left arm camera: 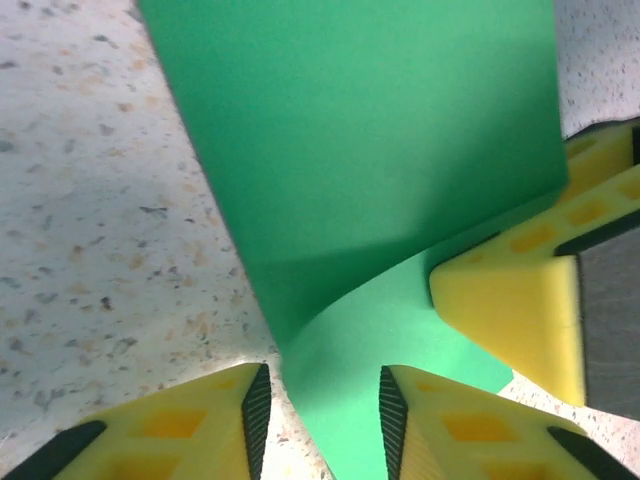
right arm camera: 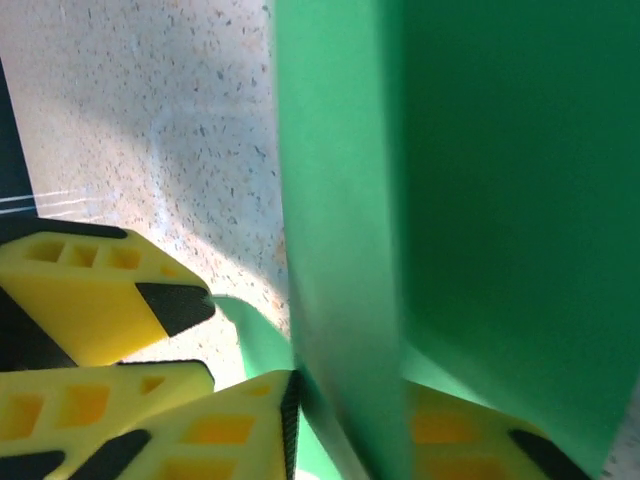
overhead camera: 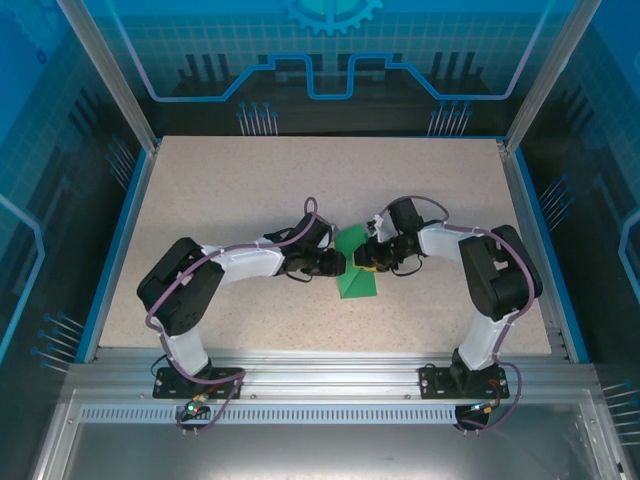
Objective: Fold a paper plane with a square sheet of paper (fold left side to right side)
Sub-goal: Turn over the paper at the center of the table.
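Observation:
The square sheet of paper (overhead camera: 357,286) lies bright green at the middle of the table, partly folded, one flap raised off the surface. Both grippers meet over it. My left gripper (overhead camera: 337,263) stands open at its left edge; in the left wrist view the curled paper (left arm camera: 370,130) runs through the gap of the left gripper (left arm camera: 322,385), touching neither pad. My right gripper (overhead camera: 368,262) sits on the paper's right side. The raised, blurred flap (right arm camera: 500,180) stands between the jaws of the right gripper (right arm camera: 350,392) and hides one pad. A right finger (left arm camera: 510,300) rests against the sheet.
The speckled beige table (overhead camera: 220,200) has a blue rim (overhead camera: 120,240) and an aluminium rail (overhead camera: 320,375) along the near edge, where both arm bases are bolted. The left gripper's yellow fingers (right arm camera: 95,290) sit close beside the right gripper.

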Robot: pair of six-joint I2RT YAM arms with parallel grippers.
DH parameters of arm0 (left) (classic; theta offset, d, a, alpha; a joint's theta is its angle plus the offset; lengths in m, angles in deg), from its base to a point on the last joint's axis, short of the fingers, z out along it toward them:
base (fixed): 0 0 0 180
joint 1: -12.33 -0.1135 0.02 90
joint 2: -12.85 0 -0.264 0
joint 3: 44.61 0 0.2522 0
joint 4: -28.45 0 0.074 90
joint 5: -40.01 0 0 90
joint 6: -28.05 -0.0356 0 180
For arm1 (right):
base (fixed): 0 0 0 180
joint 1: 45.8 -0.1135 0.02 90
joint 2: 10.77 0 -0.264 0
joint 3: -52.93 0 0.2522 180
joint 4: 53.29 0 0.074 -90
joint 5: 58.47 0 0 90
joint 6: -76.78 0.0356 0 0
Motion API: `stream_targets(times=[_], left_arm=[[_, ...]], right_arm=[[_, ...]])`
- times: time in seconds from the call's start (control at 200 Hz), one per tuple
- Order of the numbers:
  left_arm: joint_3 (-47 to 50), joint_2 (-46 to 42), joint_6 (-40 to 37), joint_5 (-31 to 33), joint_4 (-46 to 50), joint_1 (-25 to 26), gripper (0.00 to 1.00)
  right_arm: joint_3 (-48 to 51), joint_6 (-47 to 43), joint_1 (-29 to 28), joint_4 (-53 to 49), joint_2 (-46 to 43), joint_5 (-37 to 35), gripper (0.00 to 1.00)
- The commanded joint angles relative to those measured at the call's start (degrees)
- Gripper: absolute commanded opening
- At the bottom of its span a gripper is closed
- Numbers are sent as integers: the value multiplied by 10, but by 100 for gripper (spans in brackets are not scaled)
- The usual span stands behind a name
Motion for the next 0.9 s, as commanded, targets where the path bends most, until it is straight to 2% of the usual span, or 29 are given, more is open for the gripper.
stream_targets(times=[0.0, 0.065, 0.275, 0.385, 0.51, 0.685, 0.895], left_arm=[[20, -59, 7, 31, -2, -12, 45], [26, -91, 11, 40, 7, -15, 54], [4, -224, 17, 71, 56, -22, 84], [-9, -274, 32, 47, 51, -35, 93], [-20, -302, 60, -28, 8, -47, 95], [-37, -300, 99, -136, -82, -47, 95], [-54, -272, 139, -191, -140, -47, 93]], right_arm=[[-5, 17, -5, 30, -3, 23, 9], [-1, 17, 4, 44, -20, 37, 0], [9, 23, 71, 83, -122, 98, 0], [6, 60, 110, 127, -174, 156, 0], [-21, 96, 131, 150, -220, 215, 0], [-62, 148, 122, 176, -275, 261, 0], [-91, 203, 88, 203, -309, 267, 1]])
